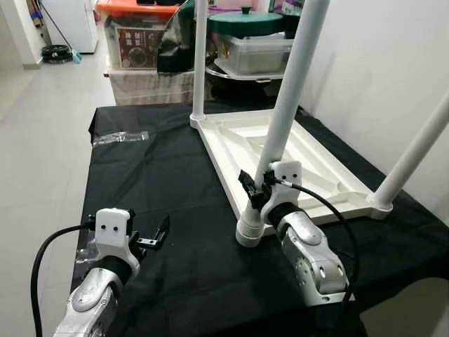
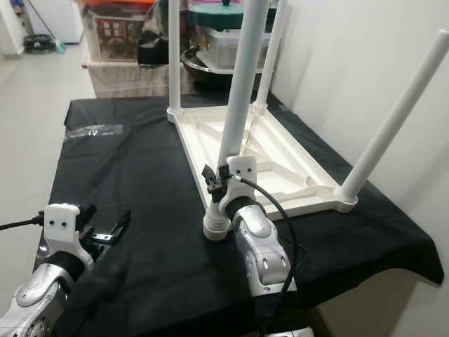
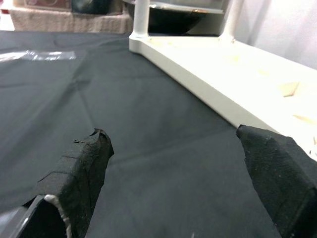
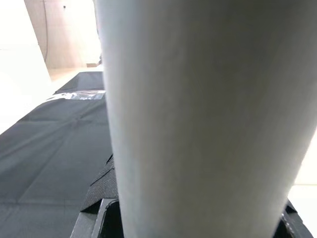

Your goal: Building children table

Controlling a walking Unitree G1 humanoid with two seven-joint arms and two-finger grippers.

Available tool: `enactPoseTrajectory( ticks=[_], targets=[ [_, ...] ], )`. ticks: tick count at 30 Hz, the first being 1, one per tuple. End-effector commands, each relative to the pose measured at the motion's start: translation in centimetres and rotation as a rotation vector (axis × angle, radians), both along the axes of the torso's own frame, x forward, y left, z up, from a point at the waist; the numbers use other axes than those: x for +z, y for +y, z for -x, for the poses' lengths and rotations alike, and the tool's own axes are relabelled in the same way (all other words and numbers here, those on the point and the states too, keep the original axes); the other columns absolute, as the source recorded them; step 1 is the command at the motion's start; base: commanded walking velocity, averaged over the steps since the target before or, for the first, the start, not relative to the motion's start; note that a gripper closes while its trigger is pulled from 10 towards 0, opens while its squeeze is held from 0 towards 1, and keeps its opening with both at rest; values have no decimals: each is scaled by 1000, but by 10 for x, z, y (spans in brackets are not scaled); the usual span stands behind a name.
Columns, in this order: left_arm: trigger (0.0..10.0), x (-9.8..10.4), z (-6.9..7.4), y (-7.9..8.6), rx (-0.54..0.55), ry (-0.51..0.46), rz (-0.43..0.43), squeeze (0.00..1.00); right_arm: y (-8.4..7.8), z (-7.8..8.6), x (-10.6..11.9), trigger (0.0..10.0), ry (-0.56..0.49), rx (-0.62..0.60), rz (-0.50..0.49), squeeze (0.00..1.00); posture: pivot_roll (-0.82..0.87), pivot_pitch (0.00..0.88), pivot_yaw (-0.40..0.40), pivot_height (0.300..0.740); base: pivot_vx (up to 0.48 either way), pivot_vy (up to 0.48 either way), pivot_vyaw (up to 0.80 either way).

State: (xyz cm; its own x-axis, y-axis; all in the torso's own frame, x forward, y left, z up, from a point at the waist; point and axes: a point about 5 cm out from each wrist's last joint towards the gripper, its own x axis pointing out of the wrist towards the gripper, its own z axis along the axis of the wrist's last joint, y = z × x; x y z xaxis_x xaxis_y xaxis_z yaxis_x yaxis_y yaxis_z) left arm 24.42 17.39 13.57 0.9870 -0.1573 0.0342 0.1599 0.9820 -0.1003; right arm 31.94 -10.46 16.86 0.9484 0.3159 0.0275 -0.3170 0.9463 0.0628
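- Children's table top (image 1: 316, 165) lies upside down on the black-draped desk (image 1: 168, 182), centre to right of the frame; four white legs stand up from its corners.
- Right hand (image 1: 258, 184) is clamped on the near-left leg (image 1: 284, 105) just above its socket collar (image 1: 250, 232); right wrist view has the leg pressed close between the fingers.
- Left hand (image 1: 156, 237) hovers low over the cloth at lower left, fingers apart, holding nothing, well apart from the top.
- Risk: grip sits low on a long leg; a sideways push could lever the leg crooked in the socket, or slide the whole top on the cloth, since nothing braces it.
- Near-right leg (image 1: 414, 151) stands upright; judged seated in its socket.
- Plastic wrapper (image 1: 121, 137) at upper left: no concern.
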Motion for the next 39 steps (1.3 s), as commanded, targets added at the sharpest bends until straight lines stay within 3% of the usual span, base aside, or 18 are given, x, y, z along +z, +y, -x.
enactPoseTrajectory(
  ticks=[1, 39],
  targets=[
    [10000, -2, 0, -2, -12, 5, 12, 0, 1, 1, -10, 10000, 47, 1, -3, 0, 36, 0, -78, 740, 0, 0, 0],
    [10000, -3, 1, -4, -17, 6, 12, 0, 2, 2, -3, 10000, 15, 8, -13, 8, 37, 0, -81, 740, 0, 0, 0]
  ],
)
